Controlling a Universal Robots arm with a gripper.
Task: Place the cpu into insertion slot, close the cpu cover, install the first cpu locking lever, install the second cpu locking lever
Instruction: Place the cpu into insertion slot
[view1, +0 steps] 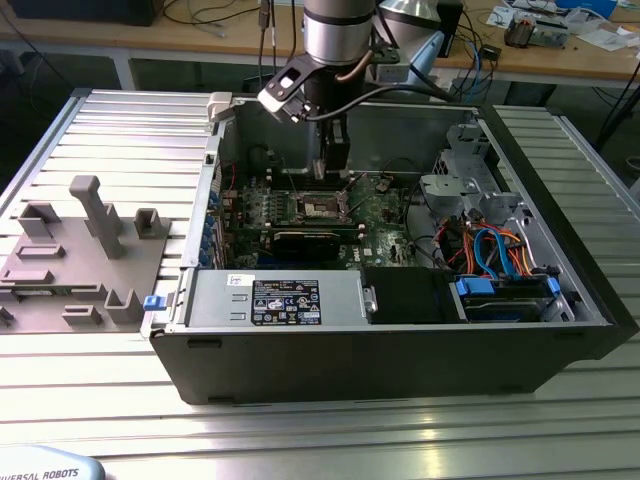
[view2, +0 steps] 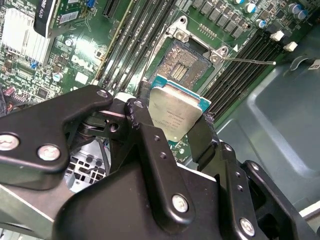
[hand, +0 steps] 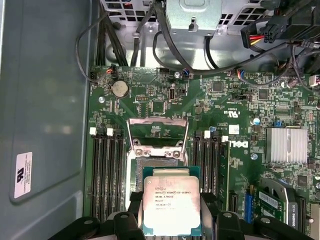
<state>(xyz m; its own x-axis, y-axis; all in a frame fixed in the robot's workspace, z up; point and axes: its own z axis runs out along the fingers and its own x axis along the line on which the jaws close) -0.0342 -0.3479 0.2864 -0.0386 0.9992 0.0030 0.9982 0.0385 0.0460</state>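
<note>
Right now the gripper (view2: 171, 120) is closed on the cpu (view2: 175, 111) and pinches its two sides between black fingers (view2: 141, 116). The cpu is a flat square chip. It has a dull silver top with small print and a thin blue-green edge. It hangs just over the insertion slot (hand: 150, 164), not in it. The slot is a dark square on the green board (hand: 215, 115). The cpu cover (hand: 158, 134) stands open beside the slot.

Jaws hold the cpu (hand: 171, 202) over the insertion slot (hand: 152, 164).
</note>
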